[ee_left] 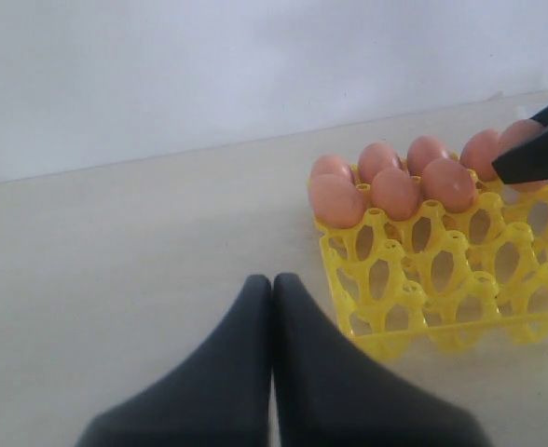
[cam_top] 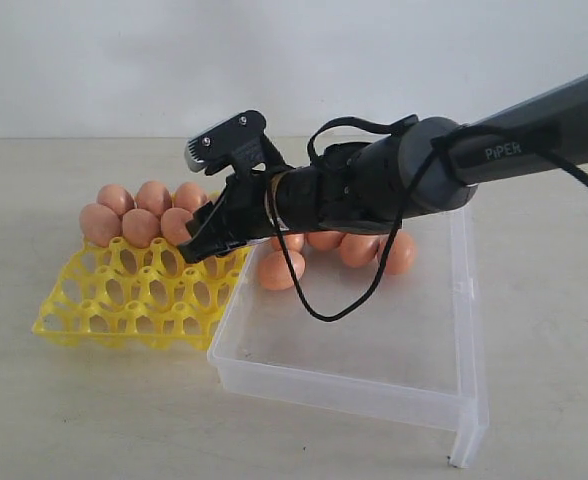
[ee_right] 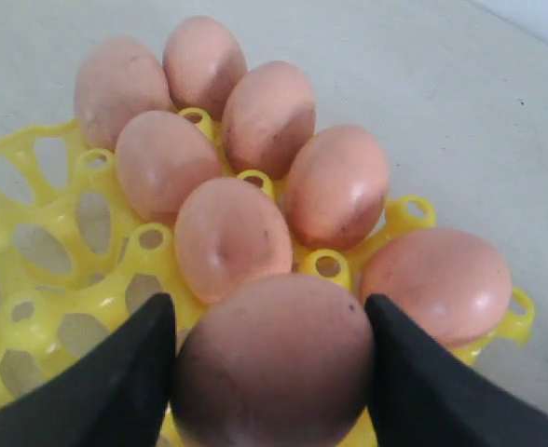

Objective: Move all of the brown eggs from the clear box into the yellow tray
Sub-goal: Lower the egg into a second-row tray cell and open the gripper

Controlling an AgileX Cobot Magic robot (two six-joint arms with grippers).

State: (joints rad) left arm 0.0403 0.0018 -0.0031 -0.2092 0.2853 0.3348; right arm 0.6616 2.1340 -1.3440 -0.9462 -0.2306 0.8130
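**Right tool pinching an egg at the yellow tray's edge**

My right tool (ee_right: 269, 312) is pinching one brown egg (ee_right: 274, 372) between its two black fingers (ee_right: 116, 391), one finger flat against each side of the shell. The egg is a smooth, matte oval. In the tool's shade it reads as a duller brown than the orange of its neighbours. It sits over the edge of the yellow tray (ee_right: 32, 251), and I cannot tell whether it rests in a cup.

Just beyond it stand the tray eggs (ee_right: 229, 237). I count seven, packed in two rows side by side, all alike, with yellow posts poking up between them. The held egg lines up as the end of one row.

From the exterior view, those rows fill the tray's far side. The tray lies on the pale desk (cam_top: 74, 400), right up against a corner of the clear box (cam_top: 344, 385). The box is shallow and see-through. The box eggs (cam_top: 274, 270), about five in sight, are gathered toward its far wall and partly hidden behind the dark arm (cam_top: 394, 175). A black cable (cam_top: 324, 312) loops down from that arm over the box.

My left tool (ee_left: 272, 284) has its fingers pressed together with nothing between them. It is over bare desk near a tray corner, apart from the tray.
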